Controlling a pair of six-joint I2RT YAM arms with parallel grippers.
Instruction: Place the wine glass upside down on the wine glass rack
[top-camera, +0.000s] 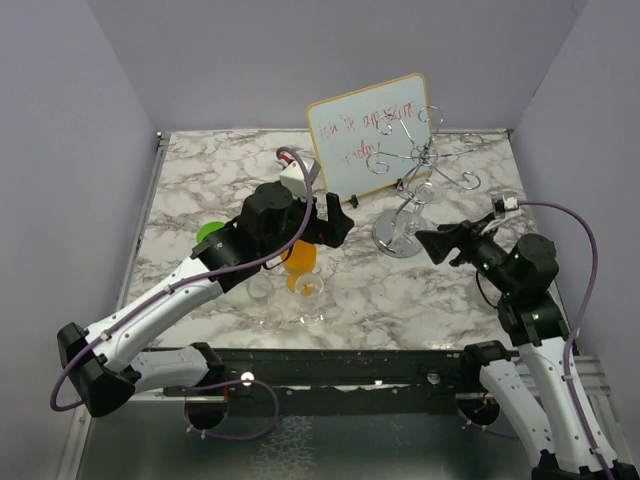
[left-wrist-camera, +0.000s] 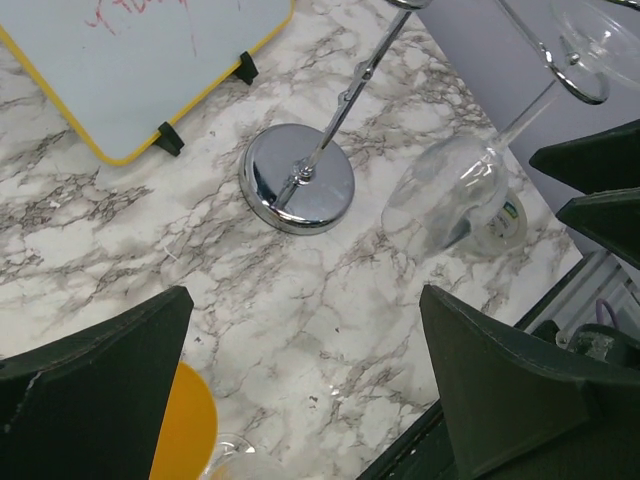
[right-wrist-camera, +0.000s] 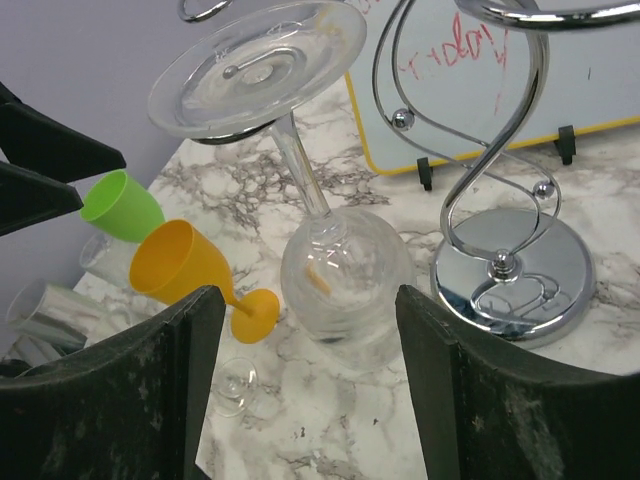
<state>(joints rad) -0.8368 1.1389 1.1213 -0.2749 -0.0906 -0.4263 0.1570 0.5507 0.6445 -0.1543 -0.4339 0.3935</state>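
The silver wire wine glass rack (top-camera: 425, 150) stands on its round shiny base (top-camera: 397, 238) in front of the whiteboard. It also shows in the left wrist view (left-wrist-camera: 300, 180) and the right wrist view (right-wrist-camera: 505, 265). A clear wine glass (right-wrist-camera: 340, 270) hangs upside down from a rack arm, its foot (right-wrist-camera: 255, 65) on top and its bowl just above the table. It also shows in the left wrist view (left-wrist-camera: 450, 195). My right gripper (top-camera: 430, 243) is open and empty, right of the hanging glass. My left gripper (top-camera: 340, 222) is open and empty, left of the rack.
An orange goblet (top-camera: 299, 262), a green cup (top-camera: 210, 232) and two clear glasses (top-camera: 265, 295) (top-camera: 312, 295) stand under my left arm. A tilted whiteboard (top-camera: 367, 135) with red writing stands behind the rack. The table's front edge is near the glasses.
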